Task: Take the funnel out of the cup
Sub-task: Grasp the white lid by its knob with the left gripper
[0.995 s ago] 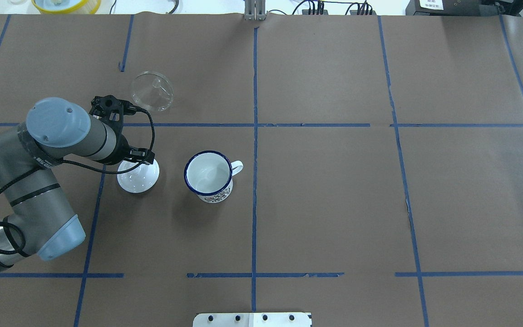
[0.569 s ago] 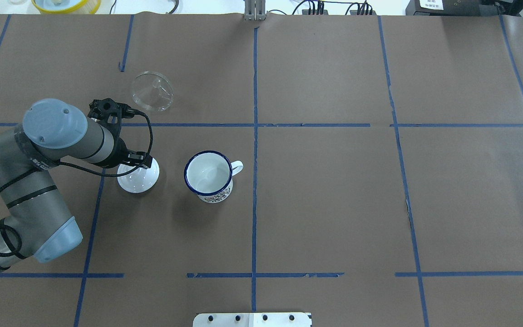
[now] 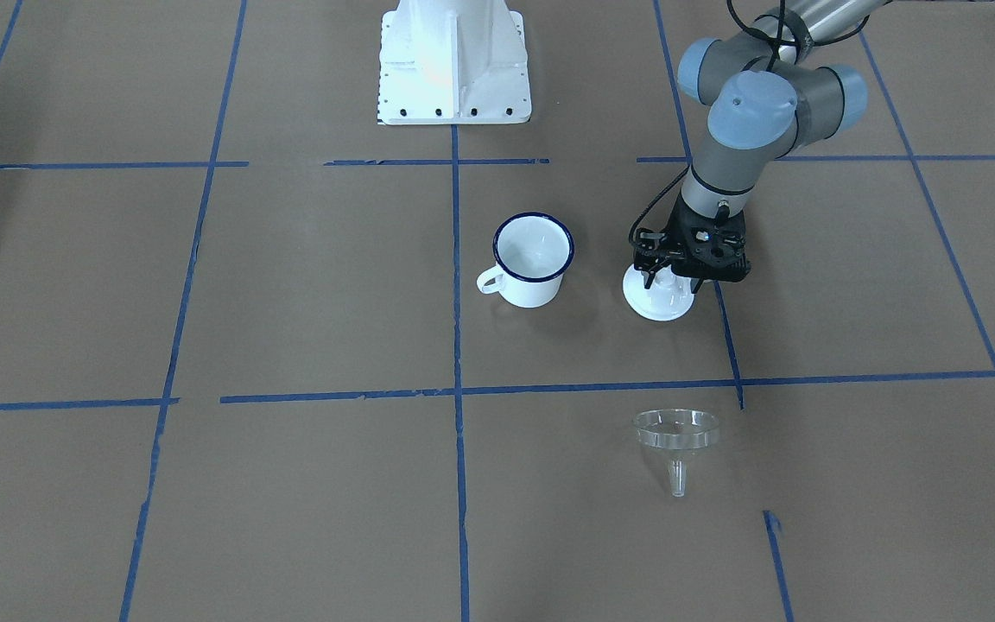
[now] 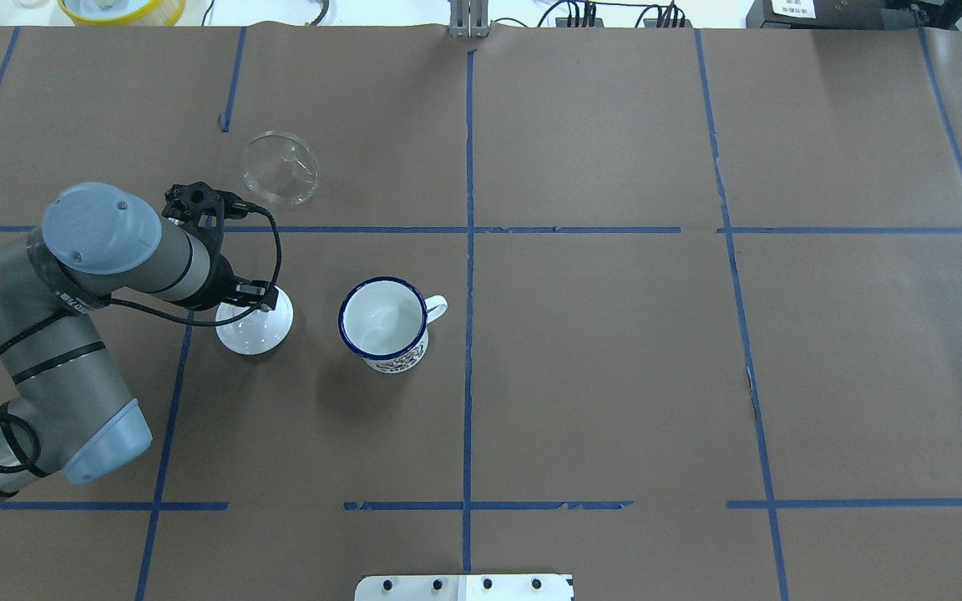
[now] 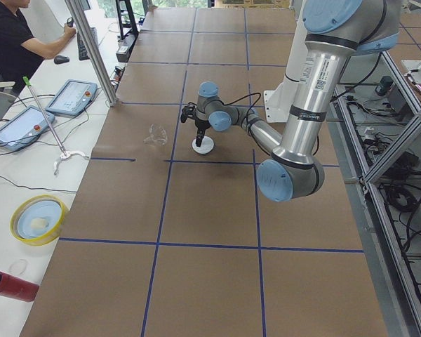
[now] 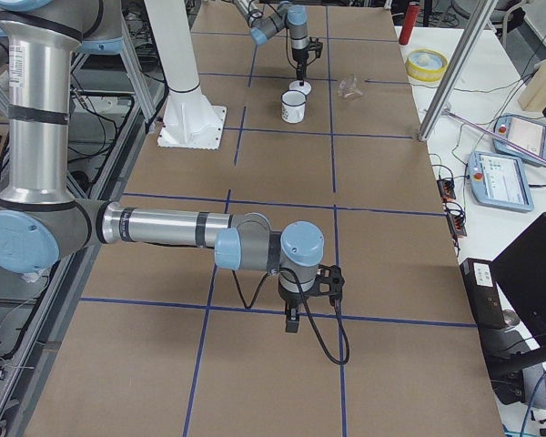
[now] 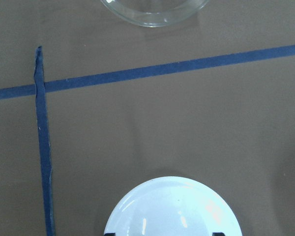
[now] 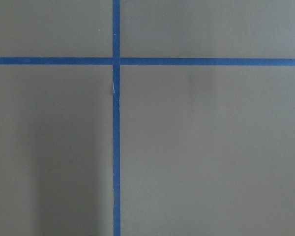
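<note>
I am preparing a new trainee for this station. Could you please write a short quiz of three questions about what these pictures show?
1. Which thing lies just below the left tool?
2. Where is the funnel? A: inside the cup. B: on the table, apart from the cup. C: held in the left tool.
3. True or false: the cup is empty.

Key: 1. The white lid. 2. B. 3. True.
</note>
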Controlling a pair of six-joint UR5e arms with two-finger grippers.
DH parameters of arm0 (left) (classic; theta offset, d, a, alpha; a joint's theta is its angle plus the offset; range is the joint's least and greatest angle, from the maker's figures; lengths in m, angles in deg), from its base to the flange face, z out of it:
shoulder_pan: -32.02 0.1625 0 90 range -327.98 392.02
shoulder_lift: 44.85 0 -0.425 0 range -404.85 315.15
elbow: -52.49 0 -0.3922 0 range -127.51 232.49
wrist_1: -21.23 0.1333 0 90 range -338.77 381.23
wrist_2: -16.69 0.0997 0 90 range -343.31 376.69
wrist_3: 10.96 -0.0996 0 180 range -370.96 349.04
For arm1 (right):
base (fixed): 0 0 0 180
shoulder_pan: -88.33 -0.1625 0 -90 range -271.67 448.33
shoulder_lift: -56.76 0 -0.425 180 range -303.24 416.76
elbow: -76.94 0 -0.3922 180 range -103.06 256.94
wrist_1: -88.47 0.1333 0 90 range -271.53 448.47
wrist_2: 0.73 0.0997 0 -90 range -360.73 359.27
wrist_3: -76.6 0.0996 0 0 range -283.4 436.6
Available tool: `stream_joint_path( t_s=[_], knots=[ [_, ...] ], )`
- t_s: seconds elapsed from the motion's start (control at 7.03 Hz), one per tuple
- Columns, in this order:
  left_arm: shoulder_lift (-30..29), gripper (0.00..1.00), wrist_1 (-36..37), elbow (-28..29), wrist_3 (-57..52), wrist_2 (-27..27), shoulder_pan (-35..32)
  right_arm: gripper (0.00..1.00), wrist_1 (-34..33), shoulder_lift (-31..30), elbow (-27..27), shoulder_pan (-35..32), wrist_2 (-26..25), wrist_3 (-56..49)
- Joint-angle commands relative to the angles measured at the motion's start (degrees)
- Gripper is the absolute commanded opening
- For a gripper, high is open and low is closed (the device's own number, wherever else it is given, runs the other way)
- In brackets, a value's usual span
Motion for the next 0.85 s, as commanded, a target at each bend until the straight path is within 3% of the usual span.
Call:
stream_joint_path(
  t_s=[0.0,0.43,0.57,0.71],
  knots=[
    [0.00,0.72,0.00,0.12,0.07,-3.05,0.04,1.00,0.00,-0.02,0.00,0.00,0.00,0.00],
    [0.00,0.60,0.00,0.12,0.07,-3.17,0.04,1.00,0.00,0.07,0.00,0.00,0.00,0.00],
    [0.00,0.51,0.00,0.47,0.07,-3.25,0.13,1.00,0.00,-0.02,0.00,0.00,0.00,0.00],
    [0.00,0.29,0.00,-0.05,0.07,-3.26,0.04,1.00,0.00,-0.02,0.00,0.00,0.00,0.00]
  ],
)
